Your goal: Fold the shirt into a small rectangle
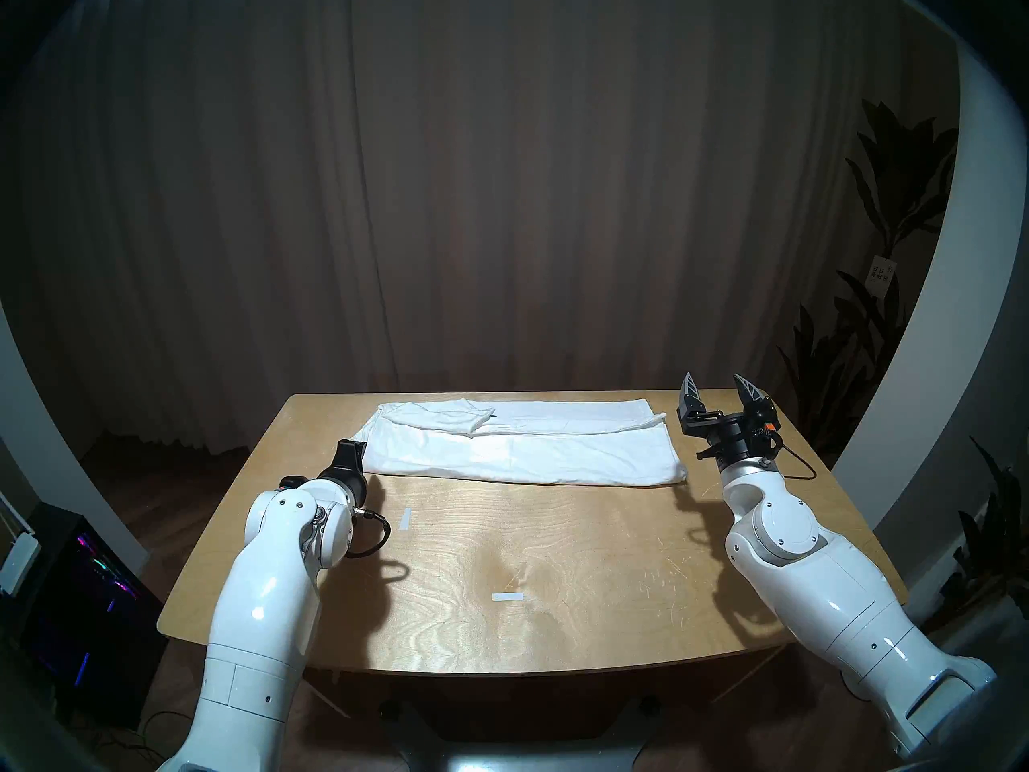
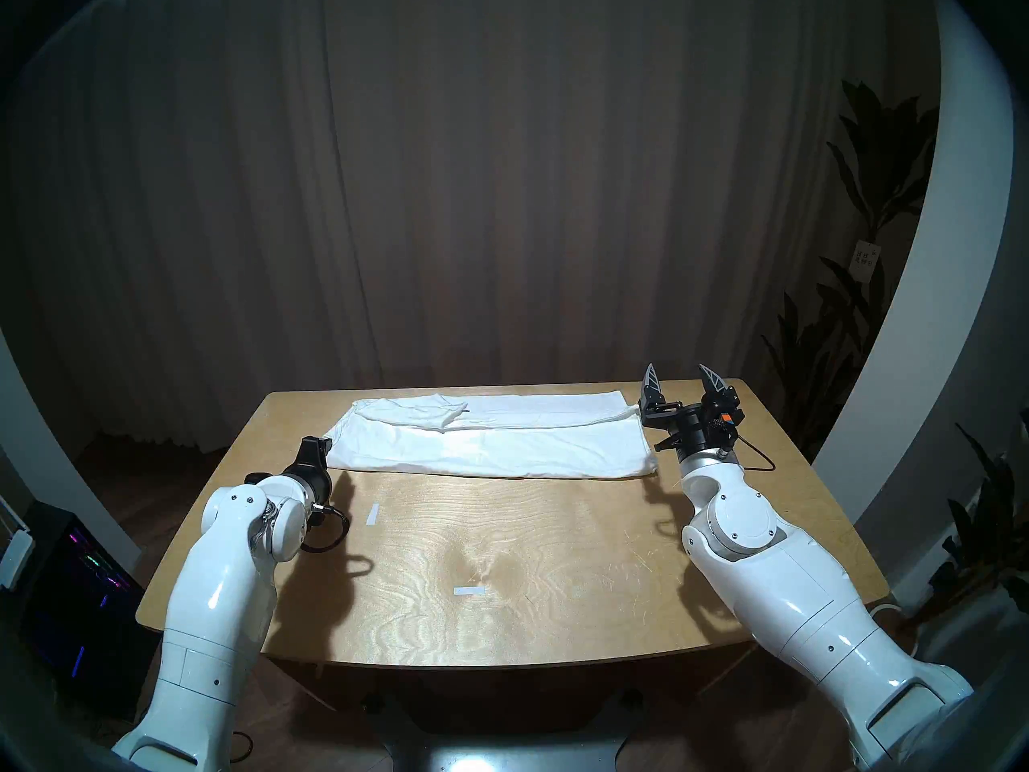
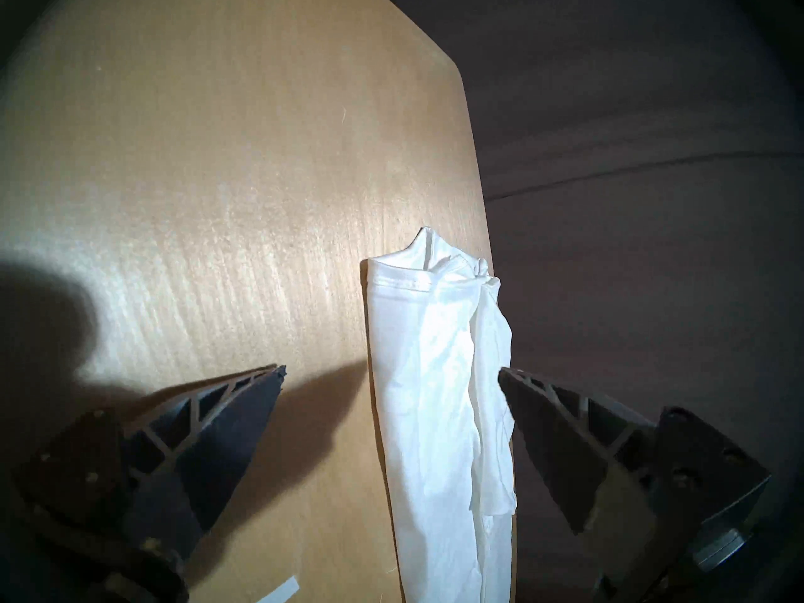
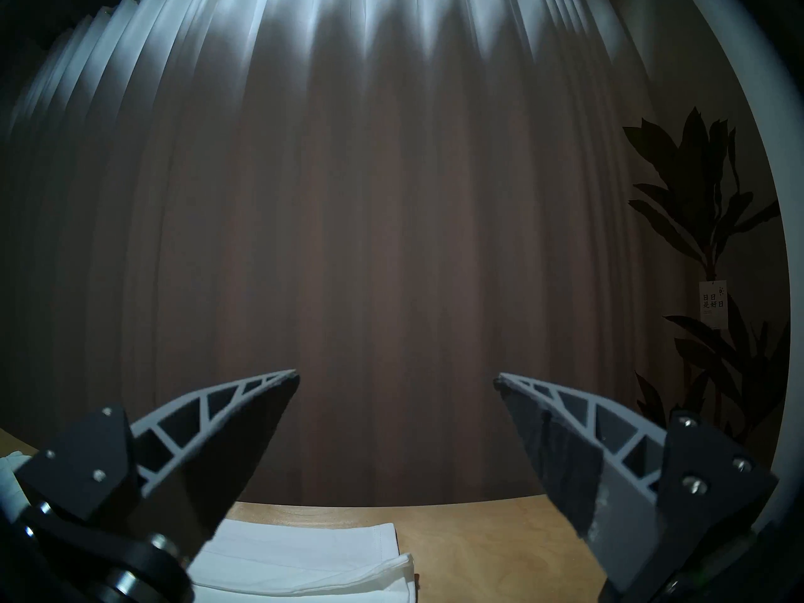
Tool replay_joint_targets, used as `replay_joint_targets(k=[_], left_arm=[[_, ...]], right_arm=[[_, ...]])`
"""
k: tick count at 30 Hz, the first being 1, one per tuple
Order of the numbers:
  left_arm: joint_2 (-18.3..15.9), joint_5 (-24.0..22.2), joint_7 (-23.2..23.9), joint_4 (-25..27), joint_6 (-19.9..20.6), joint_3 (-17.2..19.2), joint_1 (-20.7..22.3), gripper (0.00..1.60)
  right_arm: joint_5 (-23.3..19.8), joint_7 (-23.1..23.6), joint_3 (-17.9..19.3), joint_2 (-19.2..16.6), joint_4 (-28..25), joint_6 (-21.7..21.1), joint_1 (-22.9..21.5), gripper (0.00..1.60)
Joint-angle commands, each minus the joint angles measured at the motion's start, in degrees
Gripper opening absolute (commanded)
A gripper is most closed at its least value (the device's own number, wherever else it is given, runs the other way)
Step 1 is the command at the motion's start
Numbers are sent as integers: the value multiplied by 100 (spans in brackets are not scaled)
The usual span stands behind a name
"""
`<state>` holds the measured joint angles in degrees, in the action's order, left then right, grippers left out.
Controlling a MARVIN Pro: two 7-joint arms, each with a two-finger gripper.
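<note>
The white shirt lies folded lengthwise into a long band across the far side of the wooden table, with a sleeve folded on top near its left end. No red letters show. My left gripper is low at the shirt's left end, open and empty. In the left wrist view the shirt runs away between the spread fingers of the left gripper. My right gripper is open and empty. It points forward just beyond the shirt's right end. The right wrist view shows the shirt's corner below the right gripper.
Two small white tape strips are stuck on the table nearer me. A dark curtain hangs behind the table. A plant stands at the right. A computer with coloured lights sits on the floor at the left.
</note>
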<state>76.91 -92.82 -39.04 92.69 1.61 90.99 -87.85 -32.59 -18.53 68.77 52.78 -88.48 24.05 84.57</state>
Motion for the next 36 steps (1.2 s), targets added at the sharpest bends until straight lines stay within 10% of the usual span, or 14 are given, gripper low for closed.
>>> replay_joint_targets(k=[1, 36], left_arm=[[-85, -41, 170, -328, 212, -81, 637, 160], [-420, 357, 929, -2957, 1041, -679, 2067, 149]], right_arm=[[41, -119, 94, -50, -270, 28, 35, 160], [236, -815, 271, -261, -905, -56, 466, 160]])
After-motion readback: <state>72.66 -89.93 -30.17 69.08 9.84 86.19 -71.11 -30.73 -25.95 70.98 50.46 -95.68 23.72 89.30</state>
